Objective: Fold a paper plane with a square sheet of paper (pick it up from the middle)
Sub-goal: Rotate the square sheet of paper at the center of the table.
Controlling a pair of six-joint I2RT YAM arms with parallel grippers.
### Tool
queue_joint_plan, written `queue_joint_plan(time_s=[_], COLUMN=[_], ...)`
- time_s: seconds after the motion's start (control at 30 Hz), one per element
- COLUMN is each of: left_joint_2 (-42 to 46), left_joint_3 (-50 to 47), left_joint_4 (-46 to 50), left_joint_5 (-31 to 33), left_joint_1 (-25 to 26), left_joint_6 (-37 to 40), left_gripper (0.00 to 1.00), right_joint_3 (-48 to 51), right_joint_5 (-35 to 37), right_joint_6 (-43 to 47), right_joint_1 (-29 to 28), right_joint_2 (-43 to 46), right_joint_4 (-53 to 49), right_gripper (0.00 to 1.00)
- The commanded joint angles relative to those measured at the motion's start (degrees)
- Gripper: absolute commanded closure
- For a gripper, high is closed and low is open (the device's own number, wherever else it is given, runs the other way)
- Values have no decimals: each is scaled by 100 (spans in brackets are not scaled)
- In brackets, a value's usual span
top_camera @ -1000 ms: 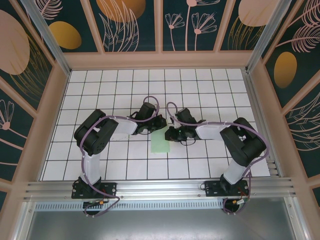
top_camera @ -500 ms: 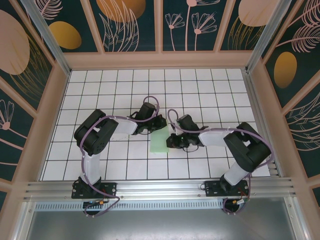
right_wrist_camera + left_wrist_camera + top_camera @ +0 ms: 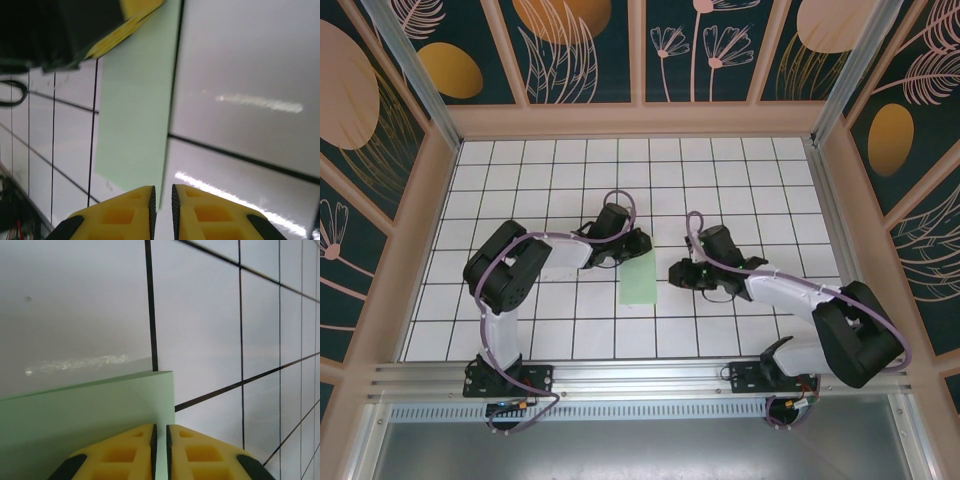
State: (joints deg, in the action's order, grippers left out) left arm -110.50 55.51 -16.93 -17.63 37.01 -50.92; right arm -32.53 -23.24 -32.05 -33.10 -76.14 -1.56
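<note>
The pale mint-green sheet of paper (image 3: pixel 638 284) lies on the white grid table as a narrow rectangle, not as a paper plane. My left gripper (image 3: pixel 636 247) sits at its far end. In the left wrist view the paper (image 3: pixel 75 410) runs under the yellow fingers (image 3: pixel 125 450), and its right edge shows in the thin gap of the left gripper (image 3: pixel 160 426). My right gripper (image 3: pixel 678 272) stands just right of the sheet, jaws slightly apart. In the right wrist view the paper (image 3: pixel 135 115) stretches ahead of the right gripper (image 3: pixel 161 187), up to the left gripper's yellow finger (image 3: pixel 130 20).
Wooden walls with dark floral panels enclose the table (image 3: pixel 740 180) on three sides. An aluminium rail (image 3: pixel 640 378) with both arm bases runs along the near edge. The right arm's elbow (image 3: pixel 855 340) juts toward the right wall.
My right gripper has drawn back to the right, off the sheet, and its arm has swung out toward the right wall. Both pairs of jaws have parted a little. The left arm has stayed put.
</note>
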Motion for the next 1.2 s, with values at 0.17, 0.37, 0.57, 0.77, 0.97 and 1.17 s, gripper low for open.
queue_joint_plan(time_s=[0.17,0.37,0.57,0.77,0.97,1.17], left_joint_2=[1186,1674,2006,2205,2107,1928], left_joint_3=[-519,-1122,-1452,-1696,-1732,-1731], left_joint_4=[176,130,437,337,36,-349], left_joint_5=[536,534,454,279,197,139], left_joint_1=[-188,-242,-239,-162,281,869], left_joint_6=[45,-76,-16,-162,-404,-846], left_gripper=[77,77,77,77,78,81], right_joint_3=[-1353,-2450,-3420,-3519,-2897,-2208], right_joint_5=[255,147,556,1163,1667,1349], right_joint_6=[131,390,485,448,42,-484], right_joint_1=[13,-148,-188,-190,-142,-32], right_joint_2=[-1195,-2614,-3484,-3702,-3381,-2549], right_joint_4=[-44,-224,-676,-1050,-943,-298], right_gripper=[82,83,84,85,86,86])
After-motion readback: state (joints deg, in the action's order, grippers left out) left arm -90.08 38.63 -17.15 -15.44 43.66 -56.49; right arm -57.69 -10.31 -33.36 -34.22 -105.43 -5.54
